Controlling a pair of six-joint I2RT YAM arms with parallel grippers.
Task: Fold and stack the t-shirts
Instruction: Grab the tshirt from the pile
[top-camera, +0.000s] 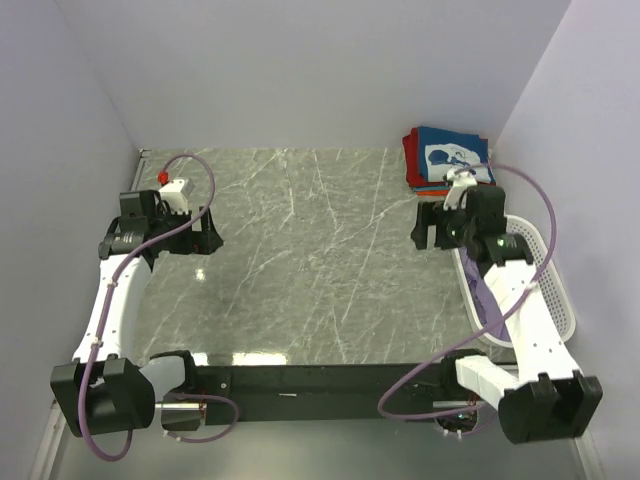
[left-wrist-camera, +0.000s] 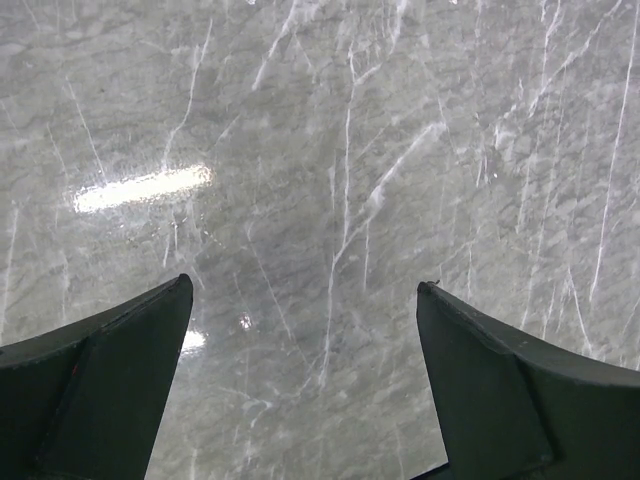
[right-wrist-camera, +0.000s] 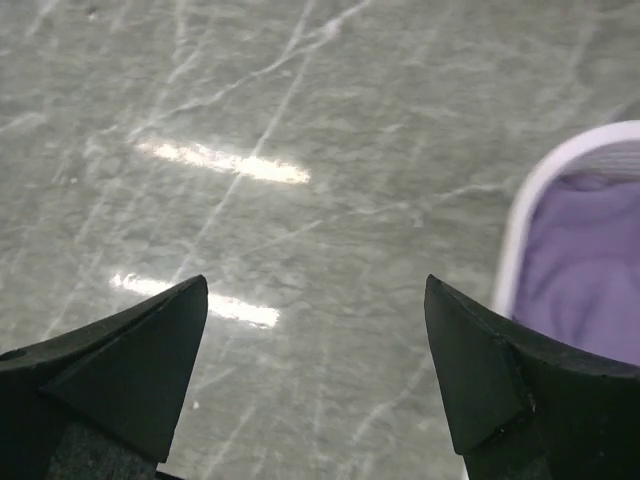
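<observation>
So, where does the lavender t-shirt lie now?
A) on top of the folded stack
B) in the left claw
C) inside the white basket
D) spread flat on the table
C: the lavender t-shirt shows inside the white basket, behind its rim.

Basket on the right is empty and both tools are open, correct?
Not empty: the right wrist view shows the basket holding a lavender shirt. The left tool and right tool are open, as you say.
</observation>
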